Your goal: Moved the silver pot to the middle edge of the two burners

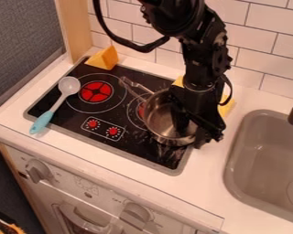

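Camera view.

Item: gripper [190,134], black, hanging at the side of the pot nearest the sink, over the rim. Whether it is clenched on the rim or released cannot be told.

Item: pot [157,117], silver, just below and beside the gripper, on the stove [135,150], covering much of the near burner [140,110]. Handle [140,85] points away from the gripper, towards the far burner [95,92].

Hazards, by judgement. Slip: a hold on one side of a smooth, round rim may let the pot swivel or slide loose. Tilt: lifting from that side would likely leave the far side and handle sagging, to scrape the stove. Catch: a swinging handle could meet the wedge [104,58], beyond the far burner from the gripper. Overshoot: pushed too far from the gripper's side, the pot may pass the middle edge onto the far burner, its handle nearing the spoon [69,86]. Snag: the yellow cloth [226,107], just behind the gripper, could be knocked if the arm swings back.
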`<state>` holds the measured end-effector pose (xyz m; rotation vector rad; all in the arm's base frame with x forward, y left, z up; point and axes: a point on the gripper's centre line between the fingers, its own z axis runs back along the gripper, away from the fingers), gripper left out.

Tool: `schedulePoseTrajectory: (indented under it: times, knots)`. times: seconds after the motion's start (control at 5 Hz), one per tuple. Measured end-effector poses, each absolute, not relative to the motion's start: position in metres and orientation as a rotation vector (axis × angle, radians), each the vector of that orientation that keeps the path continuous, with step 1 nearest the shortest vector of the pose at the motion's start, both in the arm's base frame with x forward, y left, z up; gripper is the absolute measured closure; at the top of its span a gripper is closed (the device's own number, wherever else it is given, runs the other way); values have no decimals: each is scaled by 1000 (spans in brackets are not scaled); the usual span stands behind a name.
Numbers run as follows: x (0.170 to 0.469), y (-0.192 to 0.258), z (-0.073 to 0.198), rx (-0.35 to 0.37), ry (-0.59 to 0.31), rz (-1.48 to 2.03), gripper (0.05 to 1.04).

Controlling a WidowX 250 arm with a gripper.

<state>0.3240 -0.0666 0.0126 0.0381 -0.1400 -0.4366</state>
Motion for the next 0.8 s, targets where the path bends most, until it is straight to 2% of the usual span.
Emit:
schedulePoseTrajectory:
  times: [0.2, 0.4, 0.6, 0.8]
  knots:
    - [324, -66, 13, 39, -137, -449, 709]
    - [324, -66, 13, 41, -137, -458, 919]
    - [321, -65, 14, 47, -148, -466, 995]
    - [297, -46, 51, 58, -193, -415, 1004]
